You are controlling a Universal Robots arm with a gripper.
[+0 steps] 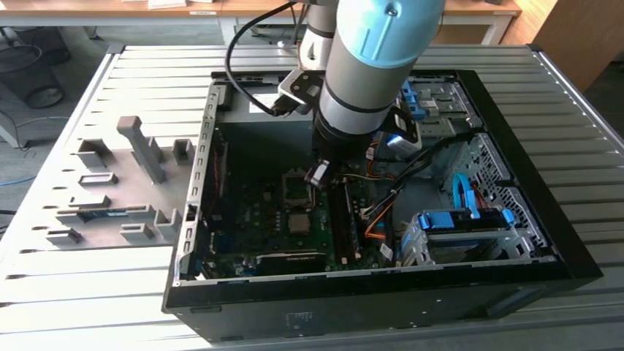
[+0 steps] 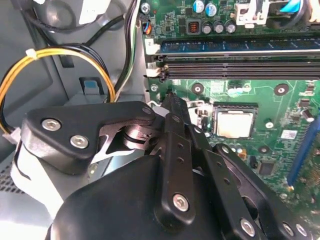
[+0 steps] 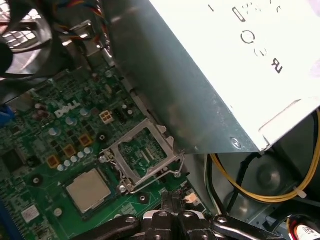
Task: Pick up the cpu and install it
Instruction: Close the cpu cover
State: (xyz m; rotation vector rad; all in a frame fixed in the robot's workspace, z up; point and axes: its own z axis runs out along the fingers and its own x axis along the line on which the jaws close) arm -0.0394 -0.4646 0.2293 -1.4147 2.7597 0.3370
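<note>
Now arm (image 1: 375,66) vertical inside case (image 1: 546,270); tool (image 3: 172,197) pinched closed, empty, near seated cpu (image 3: 89,190).

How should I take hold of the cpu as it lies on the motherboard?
Pinch the cpu by two opposite edges, coming straight down from above: it lies flat and thin, metal face up, so only the rim offers a hold. Probably avoid the edge next to the socket frame, which stands hinged open there.

My bench is a pale grey ribbed metal table (image 1: 88,292), washed with bright light on the exterior view's left. Beyond it stand light wooden desks on white legs (image 1: 244,10), a tan wooden cabinet (image 1: 575,36) and a grey floor (image 1: 137,36).
</note>
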